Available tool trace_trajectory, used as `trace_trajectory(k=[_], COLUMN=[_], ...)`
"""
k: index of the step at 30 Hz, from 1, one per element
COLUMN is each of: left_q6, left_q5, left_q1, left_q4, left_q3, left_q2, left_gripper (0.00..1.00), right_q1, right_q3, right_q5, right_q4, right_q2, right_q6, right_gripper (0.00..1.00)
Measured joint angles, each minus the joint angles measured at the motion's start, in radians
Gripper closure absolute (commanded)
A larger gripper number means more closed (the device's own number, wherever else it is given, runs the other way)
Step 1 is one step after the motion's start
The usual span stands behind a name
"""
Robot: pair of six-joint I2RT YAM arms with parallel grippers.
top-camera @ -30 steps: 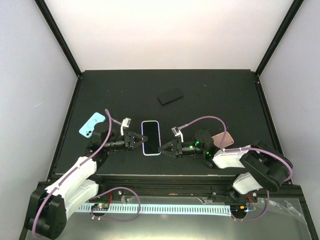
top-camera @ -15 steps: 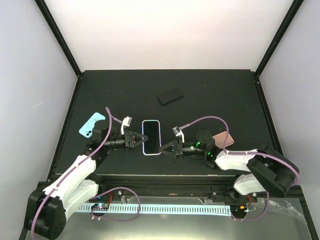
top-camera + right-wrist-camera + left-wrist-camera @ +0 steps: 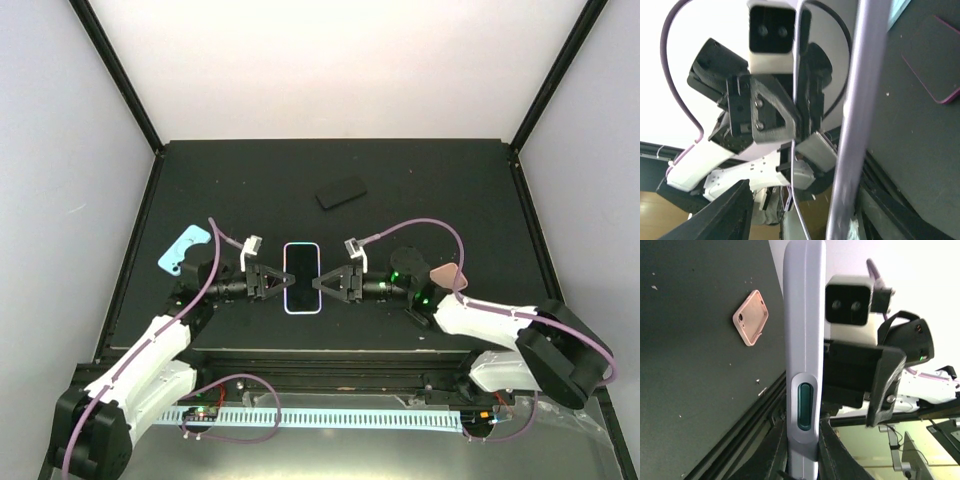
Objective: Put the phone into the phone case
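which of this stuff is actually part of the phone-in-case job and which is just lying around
In the job: lavender-rimmed phone; left pincer, shut on its left edge; right pincer, open at its right edge.

Lying about: blue phone case; pink phone case; black phone-shaped slab at the back.

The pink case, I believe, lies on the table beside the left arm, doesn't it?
Not quite: the pink case lies on the table beside the right arm, as the top external view shows; the blue case is by the left arm.
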Motion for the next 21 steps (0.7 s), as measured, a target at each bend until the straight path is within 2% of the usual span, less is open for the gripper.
trace_trajectory(k=[4, 9, 12, 15, 21], left_q6=[-0.008, -0.015, 0.001, 0.044, 0.119], left_q5=[0.023, 0.044, 0.05, 0.039, -0.011], left_q1=[0.0, 0.004, 0.005, 0.005, 0.005], left_q4=[0.013, 0.027, 0.004, -0.078, -0.23], left_q3=[-0.011, -0.011, -0.007, 0.015, 0.063], left_q2=[-0.015, -0.018, -0.019, -0.018, 0.007], left_gripper=[0.94, 0.94, 0.93, 0.85, 0.54], right_q1=[0.0, 0.0, -0.002, -0.002, -0.006], right_q3=[0.08, 0.132, 0.138, 0.135, 0.134], right_q5=[0.027, 0.046, 0.061, 0.072, 0.076], right_q4=[-0.111, -0.179, -0.203, -0.219, -0.203], right_q2=[-0.002, 0.014, 0.027, 0.034, 0.037], right_q6=[-0.052, -0.091, -0.093, -0.08, -0.058], right_gripper=[0.44, 0.71, 0.82, 0.88, 0.91])
